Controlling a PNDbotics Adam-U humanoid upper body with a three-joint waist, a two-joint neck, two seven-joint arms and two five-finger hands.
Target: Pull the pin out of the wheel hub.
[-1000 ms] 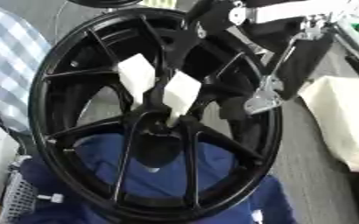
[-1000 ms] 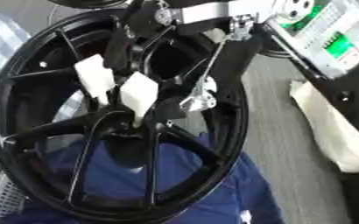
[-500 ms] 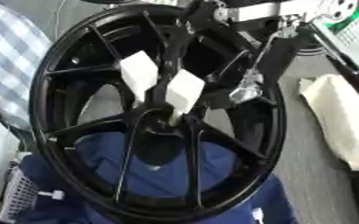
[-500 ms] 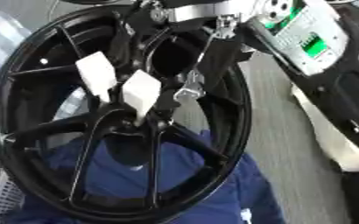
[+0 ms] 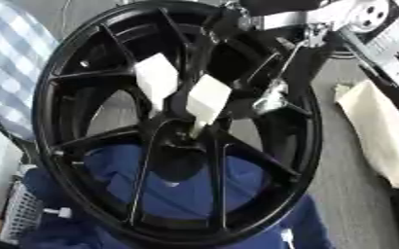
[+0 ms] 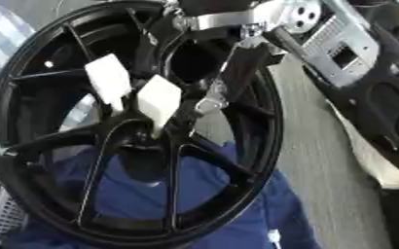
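Right hand [image 5: 275, 95]: silver fingertips just right of the wheel hub [image 5: 182, 141], over the spokes; finger state cannot be told. Checked cloth [image 5: 11, 63]: far left of hub. Two white blocks [image 5: 207, 97]: just above hub, on spokes. Blue fabric [image 5: 186, 187]: below hub, behind wheel. Pin: not made out.

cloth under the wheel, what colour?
Blue cloth, seen through the black wheel's spokes; clearest in the left eye view.
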